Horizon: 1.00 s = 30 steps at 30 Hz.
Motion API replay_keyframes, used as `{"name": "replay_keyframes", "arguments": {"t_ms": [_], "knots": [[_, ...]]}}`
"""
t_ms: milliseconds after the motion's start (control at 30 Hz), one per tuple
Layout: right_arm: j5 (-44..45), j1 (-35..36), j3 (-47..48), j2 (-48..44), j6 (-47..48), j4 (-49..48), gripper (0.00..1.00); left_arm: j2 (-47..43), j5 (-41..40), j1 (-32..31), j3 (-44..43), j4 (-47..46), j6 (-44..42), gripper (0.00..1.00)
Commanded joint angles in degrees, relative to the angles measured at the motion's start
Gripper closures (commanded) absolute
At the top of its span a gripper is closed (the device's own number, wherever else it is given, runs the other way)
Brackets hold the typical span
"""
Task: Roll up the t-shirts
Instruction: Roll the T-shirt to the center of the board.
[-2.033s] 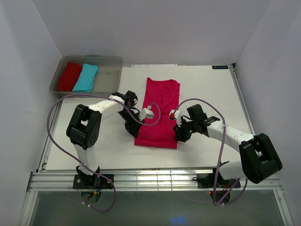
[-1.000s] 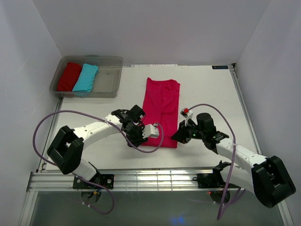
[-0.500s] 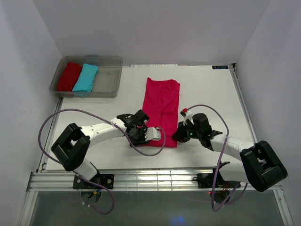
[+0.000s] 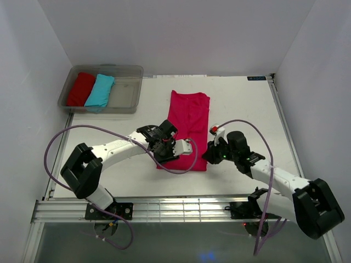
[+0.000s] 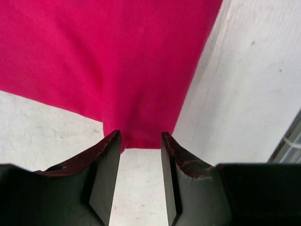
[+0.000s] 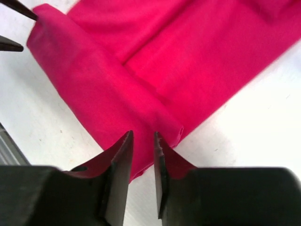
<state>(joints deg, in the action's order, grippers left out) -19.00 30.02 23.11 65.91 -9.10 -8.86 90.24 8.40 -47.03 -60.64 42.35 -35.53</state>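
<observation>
A magenta t-shirt point(image 4: 189, 118) lies flat in the middle of a white tabletop point(image 4: 247, 109). It is folded lengthwise into a narrow strip that runs away from the robot. Both arms reach in to its near end, one at each corner, which is where a roll would have to begin.

The left gripper point(image 5: 139, 141) sits low at the near left corner. Its jaws are parted by a moderate gap. The very tip of the corner lies between the fingertips, with bare tabletop showing just below it. It straddles the cloth but does not seem to have pinched it.

The right gripper point(image 6: 142, 137) is at the near right corner. Its jaws are drawn in to a narrow slit filled with pink cloth, but they are slightly parted around the edge, not pinching it. From its wrist camera, the hem point(image 6: 103, 84) is turned over onto the shirt as a thick band across the strip. This is likely the first turn of the roll.

A hold on both corners would keep that band straight as it is rolled away from the robot. By that reasoning both sides need a firm pinch first, or the roll could skew.

At the far left of the tabletop, a clear bin point(image 4: 123, 94) holds a red bundle point(image 4: 81, 89) and a turquoise bundle point(image 4: 100, 90) side by side. It is probably where finished rolls are kept.
</observation>
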Motion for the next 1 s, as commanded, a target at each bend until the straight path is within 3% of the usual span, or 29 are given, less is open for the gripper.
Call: {"name": "replay_keyframes", "arguments": {"t_ms": [0, 200, 333, 633, 767, 967], "knots": [[1.51, 1.88, 2.12, -7.09, 14.85, 1.74, 0.69, -2.52, 1.53, -1.13, -0.53, 5.99, 3.27, 0.5], [-0.07, 7.94, -2.09, -16.85, 31.57, 6.12, 0.59, -4.81, 2.94, -2.28, 7.37, 2.4, 5.99, 0.5], [3.53, 15.5, -6.22, -19.67, 44.49, 5.0, 0.53, -5.16, -2.76, -2.28, 10.98, -4.19, 6.7, 0.5], [11.7, 18.84, -7.73, -12.65, 46.99, 4.91, 0.52, -4.81, -4.98, -2.19, 14.23, -10.44, 9.6, 0.5], [13.03, 19.02, -8.69, -12.56, 46.55, 0.18, 0.52, -4.28, -3.83, -2.19, 14.85, -11.76, 8.64, 0.54], [11.55, 19.37, -8.88, -10.54, 45.14, -1.86, 0.52, -4.01, -7.44, -1.93, 16.43, -14.05, 7.58, 0.76]]}}
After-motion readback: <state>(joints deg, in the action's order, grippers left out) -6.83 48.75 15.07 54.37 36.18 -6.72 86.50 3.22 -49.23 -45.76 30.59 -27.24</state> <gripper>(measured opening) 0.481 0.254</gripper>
